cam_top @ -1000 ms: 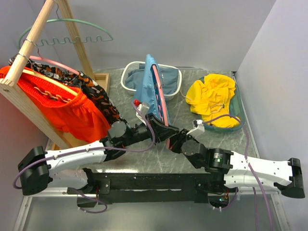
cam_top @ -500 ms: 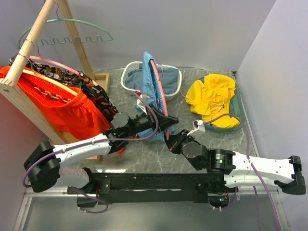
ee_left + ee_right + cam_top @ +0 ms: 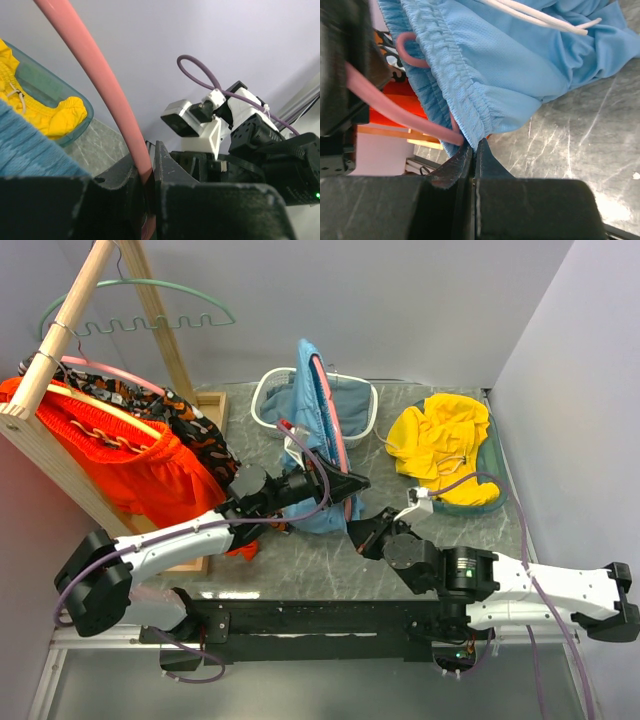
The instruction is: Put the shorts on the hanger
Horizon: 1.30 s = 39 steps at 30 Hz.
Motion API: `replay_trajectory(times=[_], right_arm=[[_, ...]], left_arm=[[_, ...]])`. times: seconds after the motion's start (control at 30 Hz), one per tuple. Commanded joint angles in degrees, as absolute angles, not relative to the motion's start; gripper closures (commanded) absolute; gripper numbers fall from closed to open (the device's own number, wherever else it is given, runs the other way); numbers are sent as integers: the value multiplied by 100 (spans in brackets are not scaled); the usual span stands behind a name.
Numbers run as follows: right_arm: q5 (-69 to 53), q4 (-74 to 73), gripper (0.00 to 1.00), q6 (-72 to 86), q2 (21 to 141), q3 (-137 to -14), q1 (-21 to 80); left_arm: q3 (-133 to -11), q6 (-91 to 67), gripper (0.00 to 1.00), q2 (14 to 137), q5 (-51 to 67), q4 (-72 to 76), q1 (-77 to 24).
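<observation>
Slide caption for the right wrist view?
Right gripper pinches the waistband of the shorts beside the pink hanger.

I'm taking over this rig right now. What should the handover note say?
Left gripper: shut on the hanger, holding it up by its pink bar.
Right gripper: shut, apparently pinching the waistband edge of the shorts.
Shorts: draped on the hanger in front of the white basket, with the bar inside the waistband.
Done: hanger threaded in.
Left: probably settle the waistband over the near end, then let go.
</observation>
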<state>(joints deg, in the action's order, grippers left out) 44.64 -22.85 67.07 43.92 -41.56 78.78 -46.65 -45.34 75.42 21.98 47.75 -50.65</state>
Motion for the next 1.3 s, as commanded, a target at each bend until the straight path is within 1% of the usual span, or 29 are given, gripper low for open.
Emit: replay_trajectory(times=[0.0, 0.17, 0.37, 0.5, 0.57, 0.6, 0.67, 0.7, 0.73, 0.87, 1.0, 1.03, 1.07, 1.13, 1.17, 1.2, 1.27], right_arm=[[3973, -3507, 100, 6715, 4149, -4385, 8139], [3850, -3621, 100, 6627, 4087, -4710, 8147], [4183, -4043, 100, 6584, 4043, -5299, 8139], [4193, -4306, 89, 6487, 4156, -5572, 7981], [4219, -4561, 80, 6547, 4280, -5572, 7972], [4227, -4631, 74, 6574, 4367, -5555, 7946], [4271, -4781, 70, 6609, 4360, -5529, 7919], [4289, -4764, 64, 6575, 4255, -5494, 7902], [4246, -4598, 61, 6505, 4176, -5424, 7832], [4052, -4246, 56, 5978, 3841, -5317, 7664], [4140, -4087, 50, 5459, 3752, -5615, 7489], [4053, -3965, 49, 5101, 3805, -5729, 7358], [3878, -3833, 49, 4854, 3875, -5939, 6930], [2852, -3430, 49, 4249, 4200, -6116, 6191], [2308, -3297, 48, 4097, 4340, -6248, 5317], [1380, -3165, 48, 3965, 4655, -6301, 4969], [732, -2822, 49, 3754, 4982, -6476, 4424]], left_arm=[[-5098, -3542, 99, 7418, 1591, 6231, -4623], [-5089, -3542, 99, 7558, 1722, 6205, -4614], [-5054, -3840, 99, 7682, 2065, 6082, -4614], [-4974, -4113, 99, 7620, 2328, 5784, -4614], [-5097, -4244, 99, 7603, 2425, 5135, -4605], [-5193, -4289, 99, 7611, 2530, 4933, -4623], [-5064, -4586, 99, 7594, 2671, 4668, -4614], [-4949, -4710, 99, 7559, 2715, 4719, -4623], [-4853, -4824, 99, 7524, 2768, 4694, -4623], [-4396, -5159, 99, 7296, 2926, 4597, -4614], [-4281, -5080, 99, 7242, 3128, 4184, -4649], [-4237, -5071, 99, 7233, 3155, 4157, -4658], [-4193, -5071, 99, 7260, 3199, 4140, -4676], [-4140, -5115, 99, 7269, 3260, 4200, -4684], [-4105, -5133, 99, 7286, 3322, 4227, -4702], [-4104, -5142, 99, 7304, 3348, 4245, -4711], [-4139, -5142, 99, 7373, 3462, 4280, -4789]])
